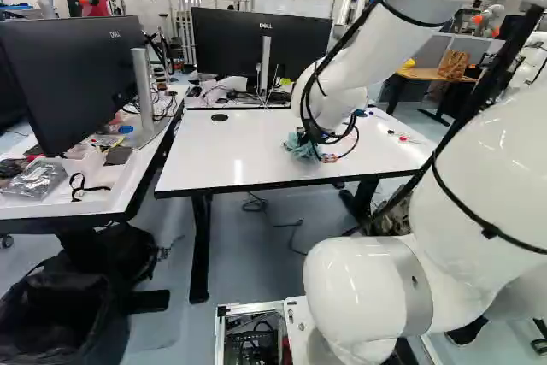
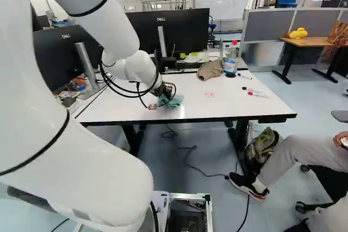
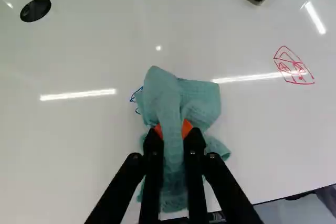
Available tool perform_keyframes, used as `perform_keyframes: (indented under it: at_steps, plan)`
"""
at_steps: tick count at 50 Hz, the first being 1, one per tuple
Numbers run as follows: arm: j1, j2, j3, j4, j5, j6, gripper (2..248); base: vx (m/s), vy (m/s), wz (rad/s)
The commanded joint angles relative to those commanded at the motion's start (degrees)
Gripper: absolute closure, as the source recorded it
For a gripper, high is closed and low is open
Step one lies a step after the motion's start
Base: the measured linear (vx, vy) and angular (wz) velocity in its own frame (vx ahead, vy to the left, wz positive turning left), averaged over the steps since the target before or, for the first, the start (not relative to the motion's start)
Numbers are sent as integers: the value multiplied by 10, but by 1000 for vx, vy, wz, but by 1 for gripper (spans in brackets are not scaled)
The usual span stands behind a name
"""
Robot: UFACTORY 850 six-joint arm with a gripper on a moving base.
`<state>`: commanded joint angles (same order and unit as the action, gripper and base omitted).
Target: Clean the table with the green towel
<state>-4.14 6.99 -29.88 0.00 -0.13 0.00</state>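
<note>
**Crumpled green cloth towel (image 3: 202, 100) in your grip**

Your black two-fingered gripper (image 2: 162, 92) is grasping the towel between its orange pads (image 3: 187, 128), over the glossy white table (image 3: 79, 156). Blue pen marks (image 3: 135, 98) peek out beside the cloth; a red line drawing (image 3: 294, 67) lies well apart.

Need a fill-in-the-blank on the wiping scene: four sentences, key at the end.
1. The black gripper with orange pads holds the crumpled green towel between its ____ fingers.
2. The small ink scribble peeking out at the towel's edge is ____ in colour.
3. The angular line drawing on the glossy white table, clear of the towel, is ____ in colour.
4. In the right base view, the brown fabric item lies beside a clear plastic ____.

Missing words: two; blue; red; bottle
</note>
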Motion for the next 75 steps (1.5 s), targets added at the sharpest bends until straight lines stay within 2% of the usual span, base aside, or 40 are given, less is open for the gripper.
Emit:
perform_keyframes:
  at_steps: [9,32,48,60,75]
  plan:
    - [0,-20,-5,0,0,0,200,0,0,0]
    - [-1,-20,-5,0,0,0,200,0,0,0]
    - [-29,-30,-15,0,0,0,200,0,0,0]
    - [-49,-56,-40,0,0,0,200,0,0,0]
    - [-48,-99,-84,0,0,0,200,0,0,0]
